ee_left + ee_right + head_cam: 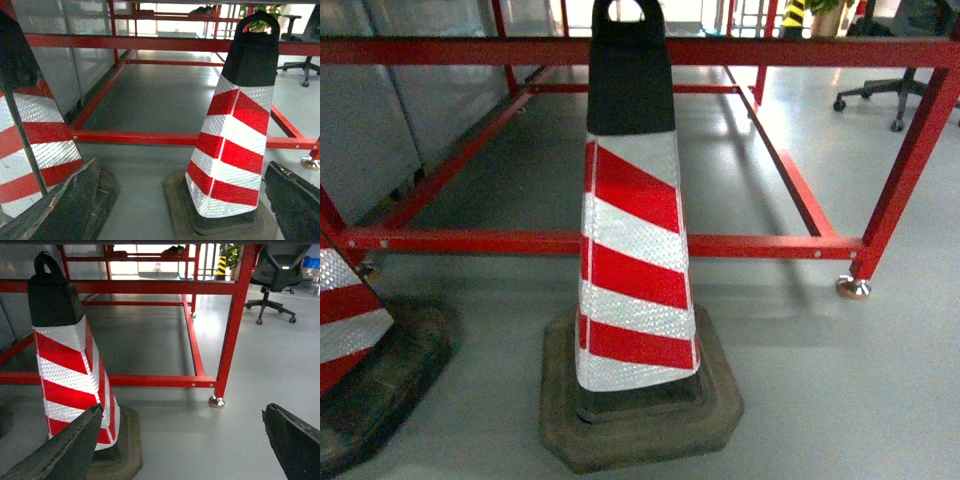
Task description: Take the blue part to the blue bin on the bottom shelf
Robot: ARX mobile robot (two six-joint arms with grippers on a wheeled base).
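The blue part, the blue bin and the bottom shelf are all out of view. My left gripper [182, 166] hangs open well above the grey floor, with its dark fingers [60, 212] at the picture's two lower corners and nothing between them. A red-and-white striped traffic cone [232, 135] stands just ahead of it, to the right. My right gripper [183, 409] is open too, over bare floor, and holds nothing. That same cone [70, 365] stands by its left finger [65, 452]. Neither gripper shows in the head view.
The striped cone [632, 250] on its black rubber base [640, 410] fills the middle of the head view. A second cone [345, 320] stands at the left. Behind them runs a low red steel frame [620, 243] with a footed leg [905, 180]. An office chair [275, 280] stands far right.
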